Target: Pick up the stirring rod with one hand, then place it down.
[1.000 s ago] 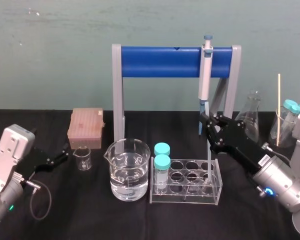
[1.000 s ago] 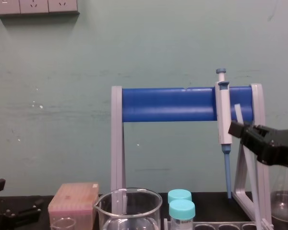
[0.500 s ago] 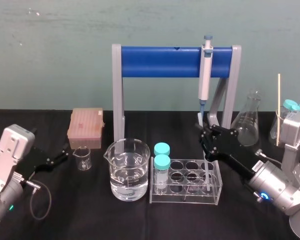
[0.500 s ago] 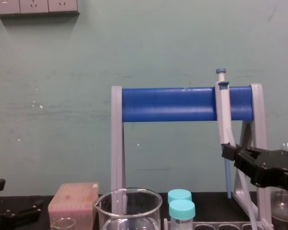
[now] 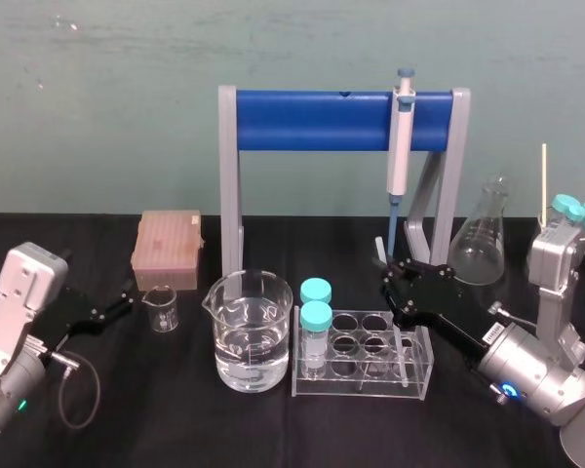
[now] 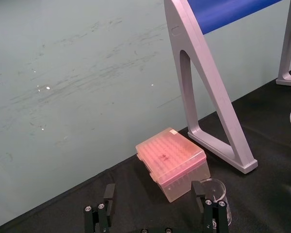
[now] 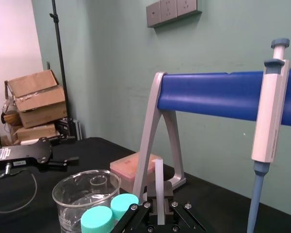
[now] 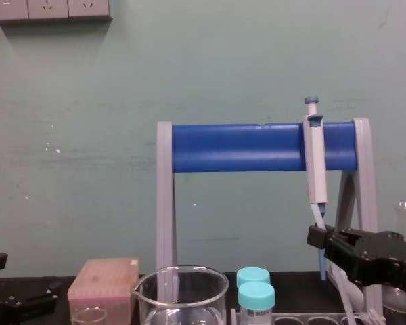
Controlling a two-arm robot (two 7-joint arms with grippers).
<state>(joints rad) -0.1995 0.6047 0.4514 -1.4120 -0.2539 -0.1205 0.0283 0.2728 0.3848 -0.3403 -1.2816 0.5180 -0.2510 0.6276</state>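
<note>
The stirring rod [image 5: 379,250] is a thin whitish stick, standing nearly upright and leaning slightly. My right gripper [image 5: 394,280] is shut on it near its upper part, just over the right end of the clear tube rack [image 5: 363,369]. The rod's lower part runs down into the rack's right-hand holes. In the right wrist view the rod [image 7: 159,184] stands pinched between the two black fingers of the right gripper [image 7: 158,208]. The chest view shows the rod [image 8: 317,218] rising from the gripper [image 8: 319,238] in front of the pipette. My left gripper [image 5: 123,301] rests open at the far left, holding nothing.
A water-filled beaker [image 5: 249,331] and two teal-capped tubes [image 5: 315,310] stand left of the rod. The pipette [image 5: 400,146] hangs on the blue stand [image 5: 322,119] just behind. A flask [image 5: 480,239] stands behind the arm on the right; a pink tip box [image 5: 166,249] and a small beaker [image 5: 161,307] on the left.
My right gripper has come down and to the left with the rod, from beside the pipette's tip to just above the rack. The left arm has not moved.
</note>
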